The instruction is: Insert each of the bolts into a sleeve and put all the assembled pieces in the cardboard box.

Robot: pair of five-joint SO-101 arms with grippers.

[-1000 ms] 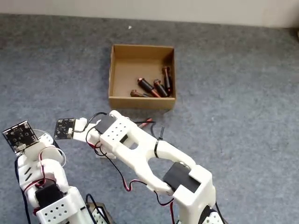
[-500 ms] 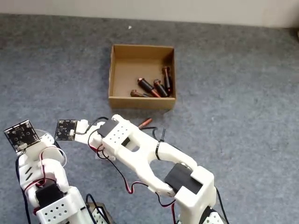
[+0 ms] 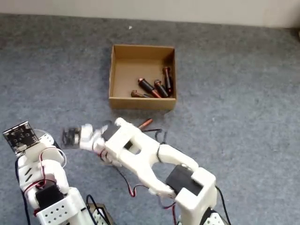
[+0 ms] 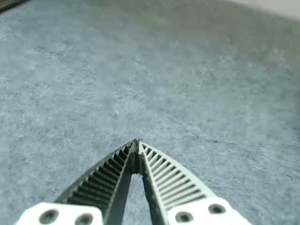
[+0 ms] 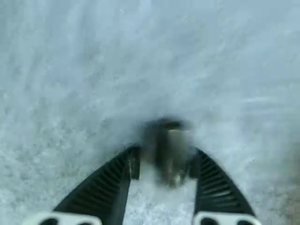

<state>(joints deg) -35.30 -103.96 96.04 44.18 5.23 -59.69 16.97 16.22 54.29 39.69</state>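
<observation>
The left claw was pressed together, empty. The right claw was closing on a dark sleeve mid-body. The loose bolt lay on the grey surface near the cardboard box: light, rigid, probably roll-prone; grasp its shank.

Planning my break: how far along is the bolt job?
Done: about four assembled pieces lie in the cardboard box. Right: the gripper is closing on a dark sleeve. Left: one bolt lies loose beside the box; the left gripper is shut, empty.

The left arm and right arm are white plastic with perforated plates, black motors, red-and-black cables, and ribbed fingers.
</observation>
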